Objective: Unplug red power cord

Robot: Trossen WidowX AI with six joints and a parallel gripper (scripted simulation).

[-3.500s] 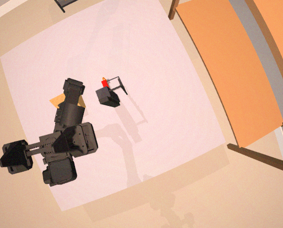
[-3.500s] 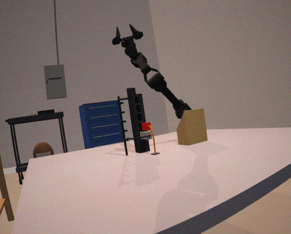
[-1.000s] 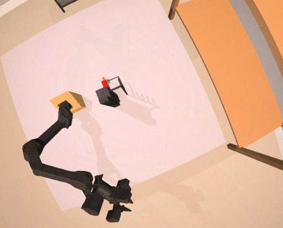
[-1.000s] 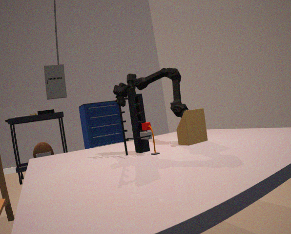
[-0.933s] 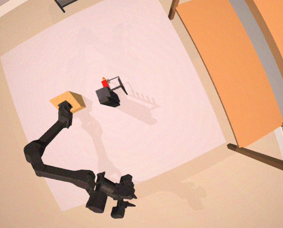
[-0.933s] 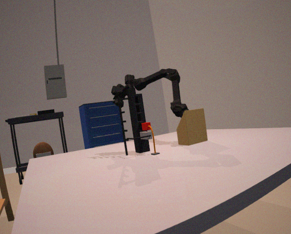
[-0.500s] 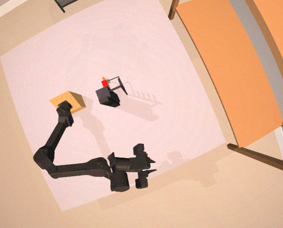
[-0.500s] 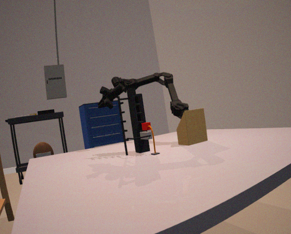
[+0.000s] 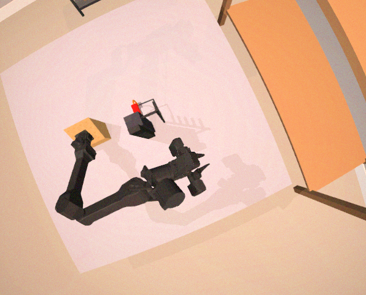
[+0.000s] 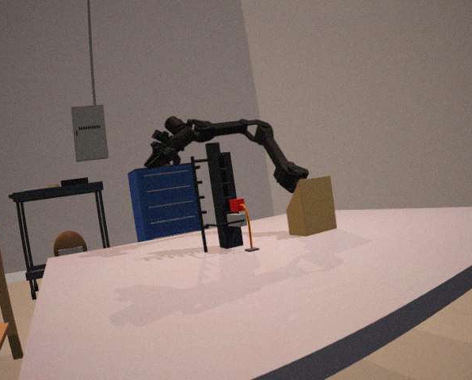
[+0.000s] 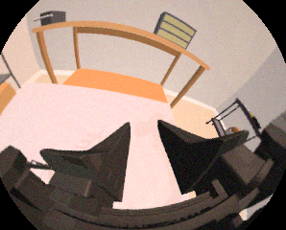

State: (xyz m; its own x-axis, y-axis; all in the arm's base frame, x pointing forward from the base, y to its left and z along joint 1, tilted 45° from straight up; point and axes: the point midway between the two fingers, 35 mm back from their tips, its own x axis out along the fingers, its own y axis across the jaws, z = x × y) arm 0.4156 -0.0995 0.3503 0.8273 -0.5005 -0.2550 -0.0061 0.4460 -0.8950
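Fingers of your dark parallel-jaw gripper (image 9: 204, 161) stand partly apart, with only the pale table showing through the gap in the wrist view, so you are holding nothing. From above, the two pointed fingertips (image 9: 201, 155) aim toward the right side of the pale pink table top (image 9: 193, 79), and the gripper hangs in the air well apart from the plug.

Your target, the red block-shaped plug (image 10: 236, 204), is seated in the tall black upright power strip (image 10: 224, 196), low on its side, with a small grey piece just under it. An orange cord (image 10: 247, 224) arcs out of the plug and drops to a small dark foot (image 10: 251, 248) on the table. In the top view the same red plug (image 9: 135, 107) sits at the far edge of the dark strip block (image 9: 139, 125), beside a thin black wire-frame rack (image 9: 153, 109).

In the exterior view your black jointed arm (image 10: 236, 128) reaches from the tan wedge-shaped base block (image 10: 311, 206) over the top of the strip, and the gripper (image 10: 154, 157) hangs beyond it, in line with a blue drawer cabinet (image 10: 165, 200) in the background. The gripper is higher than the plug and touches neither the strip nor the cord.

The wrist view looks past the fingers to an orange wooden bench (image 11: 120, 80) beyond the table edge; the plug is not in that view.
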